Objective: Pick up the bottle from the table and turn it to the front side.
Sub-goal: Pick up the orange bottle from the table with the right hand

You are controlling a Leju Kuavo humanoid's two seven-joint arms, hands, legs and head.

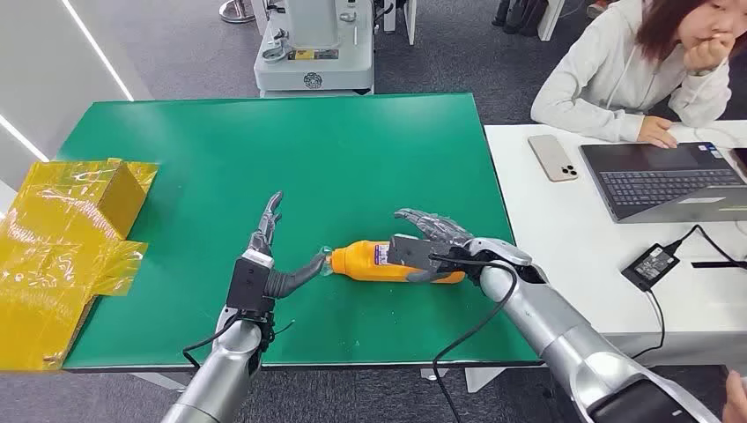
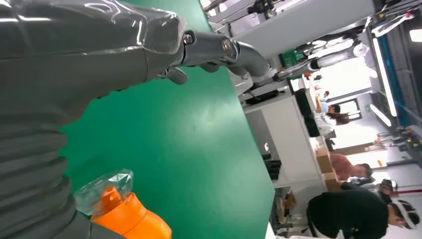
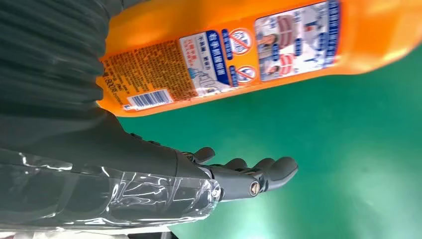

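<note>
Near edge: two hands above the green table (image 1: 220, 132) | left hand (image 1: 264, 256) fingers apart, thumb touching the cap | one orange bottle (image 1: 370, 261) lying on its side, near centre | right hand (image 1: 436, 242) fingers spread over the bottle's base end, grip unclear | far left: yellow box (image 1: 84, 198) | far right: one laptop (image 1: 665, 176), one phone (image 1: 553, 158), one person (image 1: 634, 70).
</note>
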